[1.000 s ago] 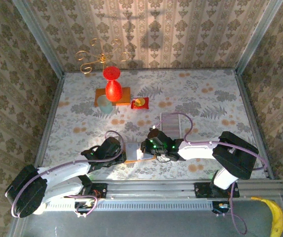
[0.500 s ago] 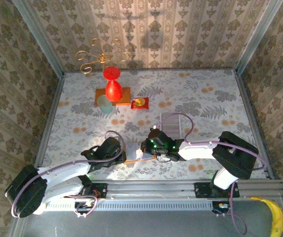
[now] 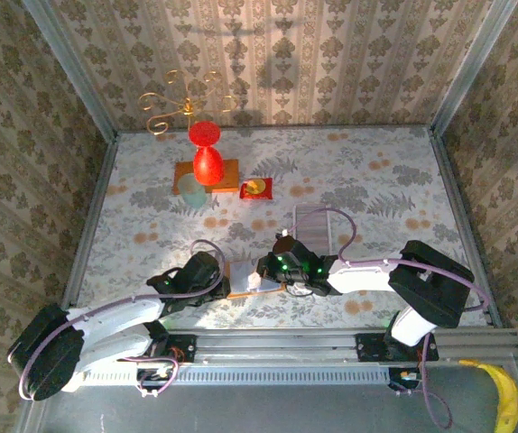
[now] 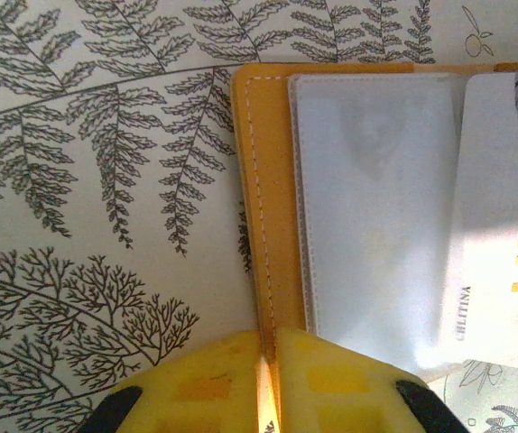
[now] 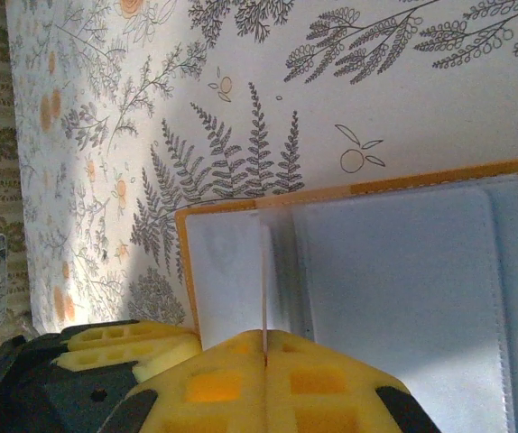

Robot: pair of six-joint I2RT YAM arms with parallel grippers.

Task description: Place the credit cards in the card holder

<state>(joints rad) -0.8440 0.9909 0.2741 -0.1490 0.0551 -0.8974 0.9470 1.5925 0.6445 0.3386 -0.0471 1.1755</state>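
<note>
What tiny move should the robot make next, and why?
Probably the right gripper should slide its card further into the clear sleeve. The card lies only partly over that sleeve, while the left gripper pinches the card holder by its orange edge.

For your inventory, all at the far left of the floral tablecloth (image 3: 376,171) unless noted:
- One red vase (image 3: 205,155), hourglass-shaped, upright on an orange mat (image 3: 227,176).
- One pale round dish (image 3: 189,189), overlapping the mat's near-left corner.
- One small red tray (image 3: 257,188), just right of the mat, with a yellow item on it.
- One gold wire ornament (image 3: 180,104), by the far wall.
- One banana (image 3: 509,401), at your near right, off the cloth.
</note>
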